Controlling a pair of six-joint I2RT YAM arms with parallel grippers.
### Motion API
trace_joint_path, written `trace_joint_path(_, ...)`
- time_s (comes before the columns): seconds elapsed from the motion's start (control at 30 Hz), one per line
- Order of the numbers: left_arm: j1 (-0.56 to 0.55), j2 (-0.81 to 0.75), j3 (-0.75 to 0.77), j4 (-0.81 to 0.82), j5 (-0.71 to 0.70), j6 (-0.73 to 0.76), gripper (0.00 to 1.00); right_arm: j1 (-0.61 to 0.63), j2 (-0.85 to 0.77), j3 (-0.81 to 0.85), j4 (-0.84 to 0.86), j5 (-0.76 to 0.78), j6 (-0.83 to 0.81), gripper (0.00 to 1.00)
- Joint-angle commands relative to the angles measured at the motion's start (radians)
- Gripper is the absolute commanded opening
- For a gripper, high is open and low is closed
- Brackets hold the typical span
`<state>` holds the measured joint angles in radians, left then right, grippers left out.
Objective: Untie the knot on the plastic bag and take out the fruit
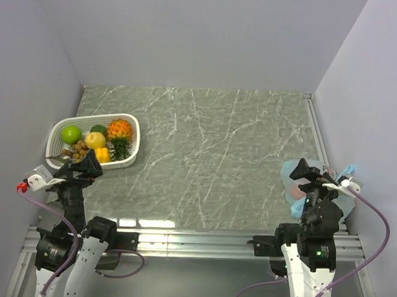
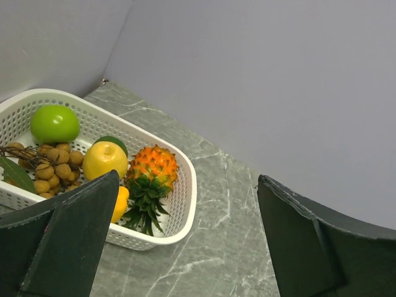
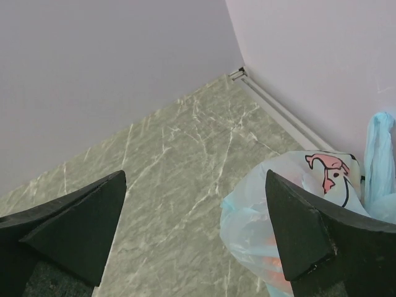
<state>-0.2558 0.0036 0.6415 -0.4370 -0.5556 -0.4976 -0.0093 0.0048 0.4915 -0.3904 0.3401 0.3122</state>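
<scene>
Two empty claws gape wide — left gripper (image 2: pixel 187 178) idle, right gripper (image 3: pixel 195 178), lower right, should pinch the thin pale-blue plastic bag's (image 3: pixel 278 185) handle loops (image 3: pixel 378 143).

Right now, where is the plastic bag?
In the top view, the plastic bag sits near the table's front right corner, beside the right wall, across from the white basket at left.

bench (image 1: pixel 218 156): grey-green marble, thin white veins
basket (image 2: pixel 190 185): white, perforated walls
green apple (image 2: pixel 54 122): bright green
yellow fruit (image 2: pixel 104 159): plain yellow
pineapple-like fruit (image 2: pixel 153 166): orange, dark green leaves
longans (image 2: pixel 52 167): dull brown
plastic bag (image 3: pixel 247 210): pale blue, see-through, pink cartoon print outlined dark
fruit (image 3: pixel 275 266): orange-red through the plastic
walls (image 1: pixel 202 38): pale lilac-grey
</scene>
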Motion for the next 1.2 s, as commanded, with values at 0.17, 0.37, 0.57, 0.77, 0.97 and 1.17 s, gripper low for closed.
trace_joint_path(0.17,0.001,-0.126,-0.011,-0.002,-0.015,-0.035,0.99,-0.004,-0.209,0.051,-0.016,0.005,0.002,1.0)
trace_joint_path(0.37,0.001,-0.139,-0.031,0.035,0.057,-0.032,0.99,-0.004,-0.105,0.104,-0.067,-0.001,0.024,1.0)
trace_joint_path(0.57,0.0,-0.132,-0.052,0.029,0.112,-0.053,0.99,-0.004,0.054,0.139,-0.099,0.059,0.146,1.0)
trace_joint_path(0.77,-0.011,-0.157,-0.069,0.043,0.115,-0.048,0.99,-0.003,0.293,0.185,-0.211,0.122,0.294,1.0)
trace_joint_path(0.97,-0.036,-0.169,-0.08,0.057,0.142,-0.038,0.99,-0.004,0.391,0.101,-0.174,0.244,0.43,1.0)
trace_joint_path(1.17,-0.054,-0.171,-0.078,0.047,0.12,-0.038,0.99,-0.004,0.57,0.076,-0.153,0.413,0.561,0.99)
